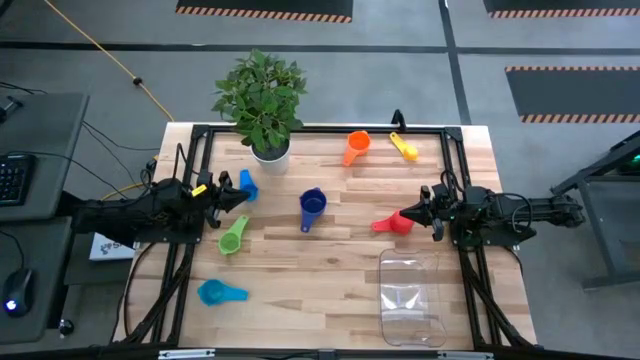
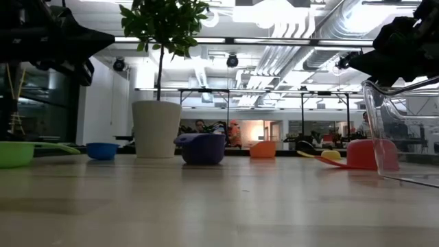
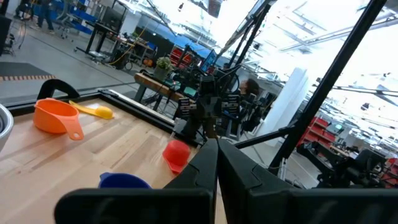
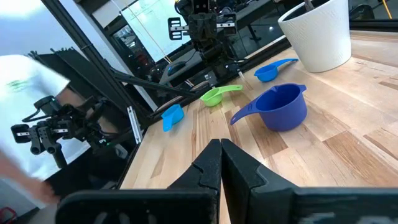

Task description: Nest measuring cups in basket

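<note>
Since nothing is nested yet, my worries start with the biggest things. The bench (image 1: 330, 290) is wide and the cups lie all over it, so every trip is long. The plant pot (image 1: 270, 155) stands far left of centre; a careless swing of the left arm toward the small blue cup (image 1: 247, 185) just beside it could knock it over. The clear basket (image 1: 410, 300) sits empty at the near right corner, and its see-through walls are easy to misjudge: I could clip its rim with a cup. The dark blue cup (image 1: 312, 205) is mid-bench, the red cup (image 1: 393, 222) right of it, the orange cup (image 1: 356, 146) and yellow cup (image 1: 404, 147) at the far side, the green cup (image 1: 232, 238) and light blue cup (image 1: 218, 293) on the left. Picking in the wrong size order would stop them nesting.

The left gripper (image 1: 240, 198) hangs near the green cup, fully closed and empty. The right gripper (image 1: 417, 211) is closed too, just beside the red cup, holding nothing.
</note>
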